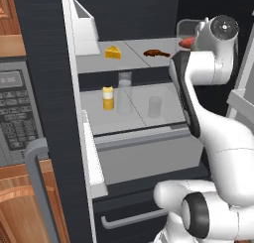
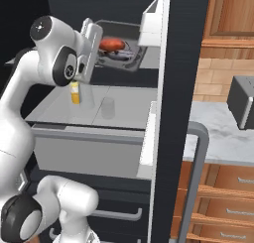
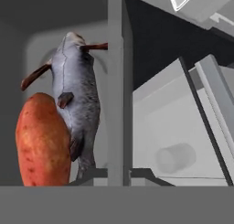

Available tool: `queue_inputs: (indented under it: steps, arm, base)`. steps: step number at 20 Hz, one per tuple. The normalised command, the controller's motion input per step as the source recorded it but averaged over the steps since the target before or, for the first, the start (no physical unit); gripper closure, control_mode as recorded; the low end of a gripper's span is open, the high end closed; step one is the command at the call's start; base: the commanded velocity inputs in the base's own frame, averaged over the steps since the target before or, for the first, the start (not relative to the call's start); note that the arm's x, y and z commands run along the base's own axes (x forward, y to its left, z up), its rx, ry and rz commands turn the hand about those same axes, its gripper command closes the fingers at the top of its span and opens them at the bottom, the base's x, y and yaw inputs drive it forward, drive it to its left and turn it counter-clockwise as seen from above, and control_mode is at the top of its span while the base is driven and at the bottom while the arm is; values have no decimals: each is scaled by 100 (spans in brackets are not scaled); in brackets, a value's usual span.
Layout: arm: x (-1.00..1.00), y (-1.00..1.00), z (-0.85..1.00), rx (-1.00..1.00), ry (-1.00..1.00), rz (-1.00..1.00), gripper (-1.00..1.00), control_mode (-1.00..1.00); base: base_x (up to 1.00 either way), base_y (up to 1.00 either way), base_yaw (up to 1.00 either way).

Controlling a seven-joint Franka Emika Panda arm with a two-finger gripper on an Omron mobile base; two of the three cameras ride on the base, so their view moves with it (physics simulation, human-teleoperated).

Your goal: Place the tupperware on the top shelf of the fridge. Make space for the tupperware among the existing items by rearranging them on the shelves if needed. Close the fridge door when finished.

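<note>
We have the gripper [image 2: 93, 42] pinched on the tupperware [image 2: 119, 51] wall, tub hanging just off the right end of the top shelf [image 1: 134, 56], so a thin grip could tip it or spill the orange food piece [image 3: 42, 138].

Your top shelf [image 1: 94, 62] carries a cheese wedge [image 1: 113, 52] at its left and a brown morsel [image 1: 157, 53] right of centre, with bare plate between them. At the shelf's right end sits the tub [image 2: 118, 52]. On the shelf below, a jar [image 1: 108, 98] and two glasses [image 1: 124, 92] stand mid-plate; its right part lies open.
</note>
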Motion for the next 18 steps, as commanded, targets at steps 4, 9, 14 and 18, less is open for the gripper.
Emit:
queue_inputs:
  steps: [4,9,14,18]
  arm:
    - [45,-19,0,0,10,-6,100,-100]
    - [55,-9,0,0,5,-7,100,-100]
    - [54,-11,0,0,3,-7,100,-100]
    - [51,-9,0,0,2,-7,100,-100]
  base:
    - [0,0,0]
    - [0,0,0]
    - [0,0,0]
    - [0,0,0]
